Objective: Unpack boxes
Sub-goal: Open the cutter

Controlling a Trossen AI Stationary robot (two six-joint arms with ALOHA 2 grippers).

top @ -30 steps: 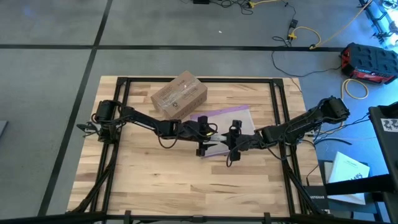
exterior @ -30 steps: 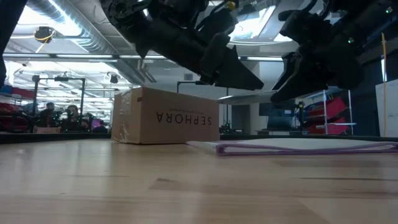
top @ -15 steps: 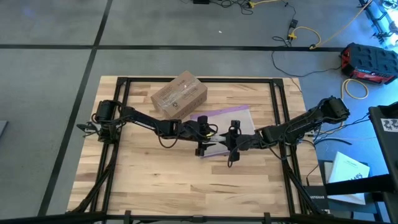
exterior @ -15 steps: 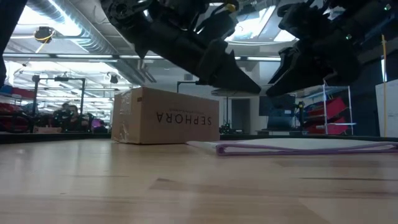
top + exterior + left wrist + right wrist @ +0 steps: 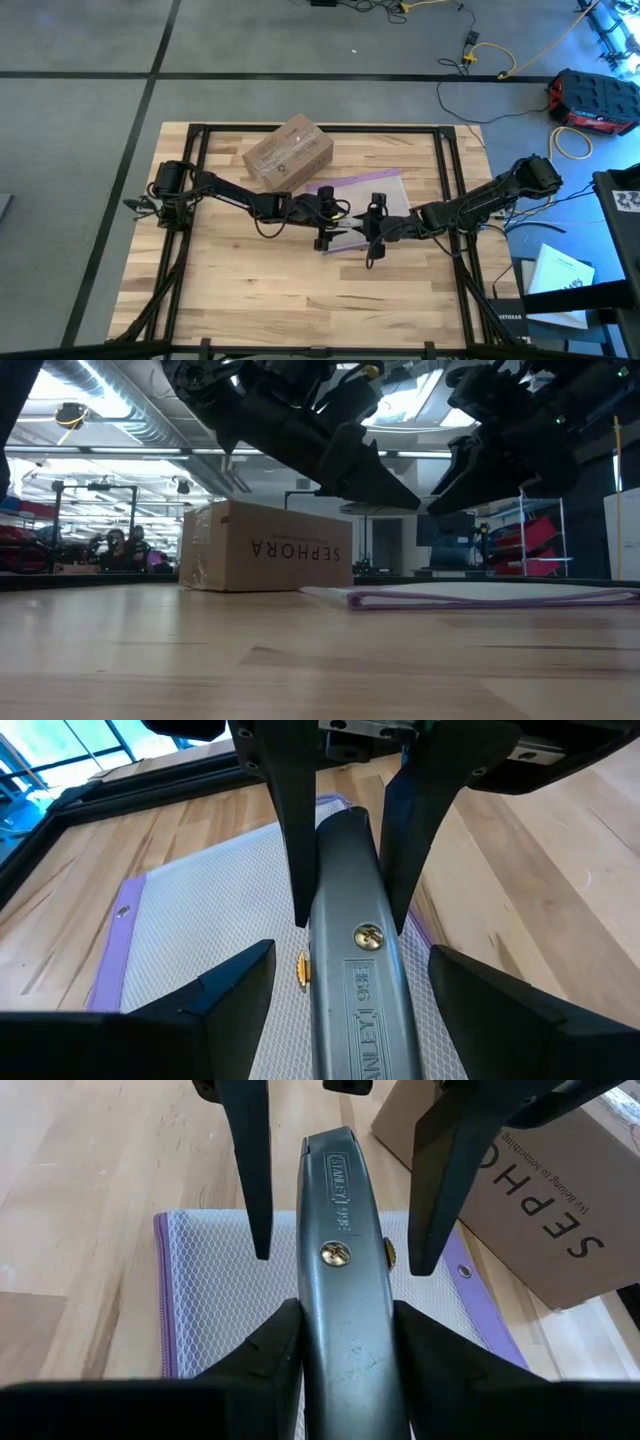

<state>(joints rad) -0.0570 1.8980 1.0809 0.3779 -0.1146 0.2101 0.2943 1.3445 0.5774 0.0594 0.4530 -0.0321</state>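
Both arms meet mid-table over the bag [image 5: 360,195], tips nose to nose, up off the surface.

Knife [image 5: 345,1295] is gripped by the right gripper [image 5: 372,232]: in the right wrist view its dark fingers [image 5: 265,1355] press both sides of the grey handle, clenched on it. Handle points straight at the other arm.

Left gripper [image 5: 335,222] is spread around the knife's far end. In the left wrist view its own fingers [image 5: 235,985] sit wide, w/ clear gaps to the handle [image 5: 350,970] either side, so released, not pinching. The right arm's fingers show opposite, tight on the metal.

Low view: the two grippers, left [image 5: 385,485] and right [image 5: 450,485], hang well above the wood, tips almost touching, knife hard to make out between them.

Box [image 5: 288,152] sits on the table [image 5: 300,300] toward the far edge, behind and left of the left gripper, near but apart, untouched by either claw. It's closed, rotated a bit vs the table edges, label side up. Low view shows it [image 5: 265,547] flat on the wood, SEPHORA lettering upside down on the facing side. One corner just beside the bag's purple edge [image 5: 490,598]; can't tell if they touch.
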